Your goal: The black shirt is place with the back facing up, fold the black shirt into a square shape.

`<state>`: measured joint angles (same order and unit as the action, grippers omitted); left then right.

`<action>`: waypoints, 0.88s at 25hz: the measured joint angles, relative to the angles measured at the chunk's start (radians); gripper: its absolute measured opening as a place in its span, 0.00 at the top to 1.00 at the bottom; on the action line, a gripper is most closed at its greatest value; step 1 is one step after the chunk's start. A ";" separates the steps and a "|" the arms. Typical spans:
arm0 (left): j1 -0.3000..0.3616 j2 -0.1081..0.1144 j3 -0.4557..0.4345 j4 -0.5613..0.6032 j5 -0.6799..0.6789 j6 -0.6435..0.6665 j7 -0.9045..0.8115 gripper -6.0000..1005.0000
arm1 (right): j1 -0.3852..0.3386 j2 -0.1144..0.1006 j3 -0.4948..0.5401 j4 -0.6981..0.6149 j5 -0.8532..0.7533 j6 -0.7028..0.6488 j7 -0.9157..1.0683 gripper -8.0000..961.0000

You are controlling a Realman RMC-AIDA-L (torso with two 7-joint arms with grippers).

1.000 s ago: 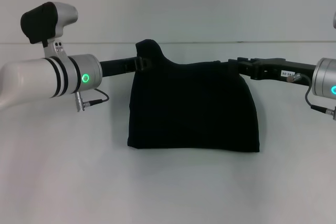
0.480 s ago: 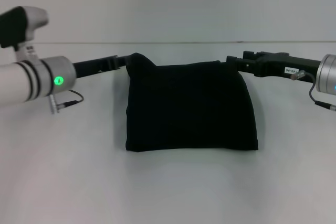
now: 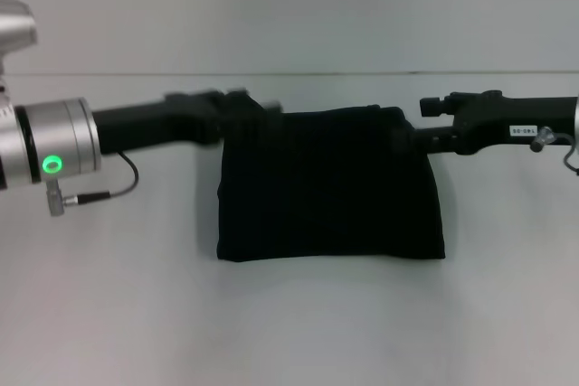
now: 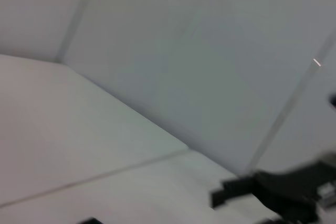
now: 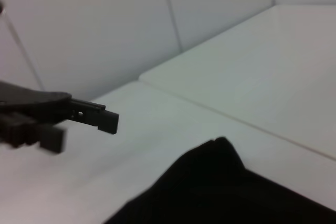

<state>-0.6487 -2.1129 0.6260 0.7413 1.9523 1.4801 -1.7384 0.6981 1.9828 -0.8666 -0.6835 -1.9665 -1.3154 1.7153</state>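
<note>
Two end effectors flanking the black shirt (image 3: 330, 185): left end effector (image 3: 237, 111) at about ten o'clock of the cloth, against its far left corner, right end effector (image 3: 418, 129) at about two o'clock, against the far right corner, grip on both released. Mostly done, judging by the compact, nearly square bundle lying flat at the centre; left, probably, only drawing clear and perhaps squaring the uneven far edge. Beneath and beyond, a plain white desk (image 3: 289, 323) with a pale wall (image 3: 289, 6) at twelve o'clock.
</note>
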 joint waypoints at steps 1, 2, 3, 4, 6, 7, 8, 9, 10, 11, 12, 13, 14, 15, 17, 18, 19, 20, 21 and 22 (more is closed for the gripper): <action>-0.006 0.004 0.003 0.000 0.019 0.031 0.025 0.43 | 0.003 -0.001 0.000 -0.014 -0.021 -0.010 0.005 0.03; -0.013 0.006 0.007 0.000 0.041 0.047 0.044 0.32 | 0.007 -0.001 0.000 -0.027 -0.038 -0.017 0.008 0.03; -0.021 0.008 0.014 0.000 0.068 0.059 0.063 0.22 | 0.013 -0.001 0.000 -0.036 -0.058 -0.022 0.010 0.03; -0.027 0.009 0.024 0.000 0.087 0.059 0.073 0.19 | 0.021 0.000 0.000 -0.039 -0.075 -0.024 0.011 0.03; -0.039 0.009 0.059 0.001 0.132 0.049 0.101 0.14 | 0.037 0.005 -0.005 -0.040 -0.111 -0.025 0.011 0.04; -0.042 0.009 0.069 0.002 0.143 0.043 0.111 0.11 | 0.046 0.009 -0.010 -0.039 -0.131 -0.024 0.010 0.04; -0.045 0.008 0.081 0.002 0.156 0.037 0.125 0.08 | 0.055 0.016 -0.017 -0.038 -0.151 -0.023 0.008 0.04; -0.046 0.006 0.091 0.003 0.163 0.033 0.135 0.06 | 0.063 0.025 -0.023 -0.039 -0.171 -0.018 0.008 0.04; -0.047 0.005 0.100 0.003 0.167 0.030 0.144 0.06 | 0.069 0.032 -0.029 -0.041 -0.188 -0.015 0.008 0.04; -0.048 0.004 0.107 0.003 0.169 0.029 0.151 0.06 | 0.075 0.039 -0.033 -0.045 -0.204 -0.010 0.009 0.04; -0.048 0.003 0.113 0.004 0.169 0.029 0.155 0.06 | 0.079 0.046 -0.035 -0.048 -0.219 -0.008 0.011 0.04; -0.048 0.003 0.117 0.005 0.170 0.030 0.158 0.06 | 0.082 0.051 -0.036 -0.050 -0.231 -0.003 0.012 0.04; -0.048 0.003 0.122 0.005 0.173 0.030 0.162 0.06 | 0.083 0.055 -0.036 -0.051 -0.240 0.002 0.012 0.04; -0.048 0.003 0.124 0.006 0.178 0.027 0.168 0.06 | 0.084 0.057 -0.036 -0.051 -0.245 0.006 0.012 0.04; -0.048 0.002 0.125 0.006 0.188 0.018 0.175 0.06 | 0.083 0.060 -0.037 -0.052 -0.250 0.017 0.012 0.04; -0.048 0.002 0.125 0.007 0.193 0.006 0.178 0.06 | 0.082 0.060 -0.037 -0.052 -0.251 0.021 0.012 0.04; -0.048 0.002 0.125 0.007 0.195 -0.001 0.178 0.06 | 0.080 0.059 -0.036 -0.052 -0.251 0.024 0.012 0.04; -0.048 0.002 0.124 0.007 0.195 -0.008 0.178 0.06 | 0.079 0.059 -0.034 -0.052 -0.251 0.025 0.012 0.04; -0.048 0.002 0.123 0.007 0.195 -0.015 0.178 0.06 | 0.078 0.058 -0.031 -0.052 -0.250 0.026 0.012 0.04; -0.048 0.002 0.123 0.007 0.194 -0.020 0.178 0.06 | 0.077 0.057 -0.028 -0.052 -0.249 0.026 0.011 0.04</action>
<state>-0.6969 -2.1108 0.7495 0.7485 2.1465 1.4601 -1.5603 0.7748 2.0395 -0.8950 -0.7357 -2.2152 -1.2897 1.7263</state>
